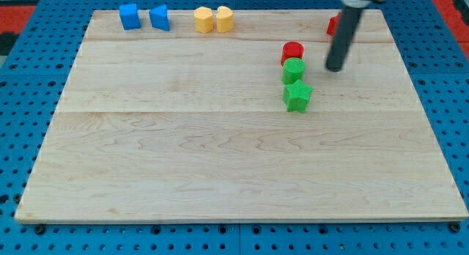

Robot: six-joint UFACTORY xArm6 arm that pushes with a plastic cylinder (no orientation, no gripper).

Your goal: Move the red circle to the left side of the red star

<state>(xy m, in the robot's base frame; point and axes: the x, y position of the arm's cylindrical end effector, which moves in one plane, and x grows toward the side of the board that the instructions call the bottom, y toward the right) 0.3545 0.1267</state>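
The red circle (292, 52) sits on the wooden board (220, 152) at the upper right, touching the green circle (293, 69) just below it. The red star (333, 24) is near the board's top right edge, mostly hidden behind my rod. My tip (334, 67) rests on the board to the right of the red circle and green circle, about a block's width away, and below the red star.
A green star (297, 96) lies just below the green circle. Two blue blocks (130, 16) (159, 17) and two yellow blocks (204, 20) (224, 19) line the board's top edge. A blue pegboard (22, 79) surrounds the board.
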